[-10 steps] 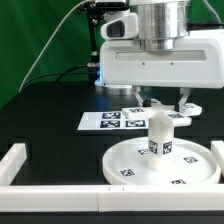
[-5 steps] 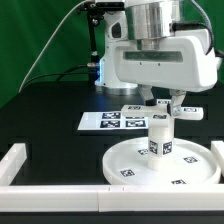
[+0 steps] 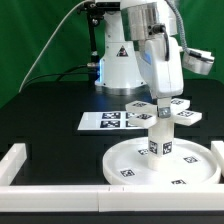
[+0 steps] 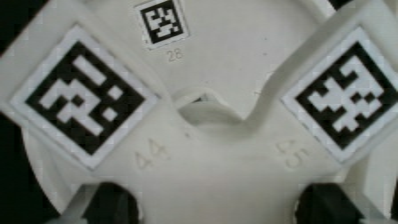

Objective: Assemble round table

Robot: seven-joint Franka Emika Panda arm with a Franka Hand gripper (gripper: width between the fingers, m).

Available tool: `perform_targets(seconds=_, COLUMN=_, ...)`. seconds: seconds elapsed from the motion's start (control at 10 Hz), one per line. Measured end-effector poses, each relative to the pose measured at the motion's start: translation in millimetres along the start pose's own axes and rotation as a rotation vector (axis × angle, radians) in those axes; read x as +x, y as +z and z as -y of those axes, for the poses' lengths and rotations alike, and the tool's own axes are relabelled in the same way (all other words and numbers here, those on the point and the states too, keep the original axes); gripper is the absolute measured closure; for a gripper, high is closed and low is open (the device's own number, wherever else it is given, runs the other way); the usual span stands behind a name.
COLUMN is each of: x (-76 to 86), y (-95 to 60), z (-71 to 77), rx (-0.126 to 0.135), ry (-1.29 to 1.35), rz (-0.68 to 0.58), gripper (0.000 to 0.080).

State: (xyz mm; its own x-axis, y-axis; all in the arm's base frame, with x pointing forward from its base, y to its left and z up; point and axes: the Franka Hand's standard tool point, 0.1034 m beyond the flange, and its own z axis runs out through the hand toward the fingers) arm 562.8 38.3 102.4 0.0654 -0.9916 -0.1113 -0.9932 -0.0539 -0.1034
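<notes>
The cross-shaped base [image 3: 166, 110] sits on top of the short thick cylinder leg [image 3: 159, 138], which stands upright at the middle of the large round disc [image 3: 165, 160]. The disc lies flat on the black desk [image 3: 50, 110], close behind the white border wall [image 3: 60, 170] and in front of the marker board [image 3: 108, 121].

The main risk from here is a mismatch between the base's central socket and the top of the leg. In the exterior view the wrist looks tilted, so the base may sit on the leg at an angle, catch on its rim and jam, or push the leg sideways. The leg's seating in the disc cannot be judged from these views; if it is loose, a side load could tip it or drag the disc across the desk. The base could also twist in the grip if pressed hard off-centre.

The pincer [image 3: 163, 101] stands about half open and appears closed on the base, holding it near the hub. In the wrist view two tagged arms of the base [image 4: 199, 110] fill the picture, with dark fingertips [image 4: 107, 200] at its edge.
</notes>
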Motion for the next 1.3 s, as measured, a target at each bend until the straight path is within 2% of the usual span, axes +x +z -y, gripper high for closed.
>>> perform_targets(seconds=0.1, x=-0.7, y=0.4, z=-0.3, rx=-0.001, ry=-0.007, rz=0.001, gripper=0.0361)
perform_targets(seconds=0.2, x=-1.4, y=0.1, z=-0.7, rx=-0.006, ry=-0.025, rz=0.003, gripper=0.0201)
perform_targets(seconds=0.3, x=-3.2, y=-2.9, z=0.8, rx=-0.014, ry=-0.069, rz=0.009, gripper=0.0165)
perform_targets(seconds=0.6, x=-4.3, y=-24.7, z=12.0, rx=0.022, ry=-0.229, rz=0.02, gripper=0.0151)
perform_targets(seconds=0.7, x=-0.6, y=-26.5, z=13.7, rx=0.029, ry=-0.437, rz=0.017, gripper=0.0151)
perform_targets(seconds=0.8, x=2.1, y=-25.5, z=15.2, rx=0.023, ry=-0.588, rz=0.02, gripper=0.0151)
perform_targets(seconds=0.9, x=-3.1, y=-23.4, z=13.2, rx=-0.021, ry=-0.73, rz=0.041, gripper=0.0151)
perform_targets(seconds=1.0, x=-8.3, y=-23.0, z=14.6, rx=-0.024, ry=-0.85, rz=0.026, gripper=0.0151)
perform_targets(seconds=1.1, x=-8.1, y=-22.1, z=12.3, rx=-0.007, ry=-0.87, rz=0.009, gripper=0.0151)
perform_targets(seconds=1.3, x=-6.3, y=-21.2, z=11.1, rx=-0.011, ry=-1.034, rz=0.012, gripper=0.0151)
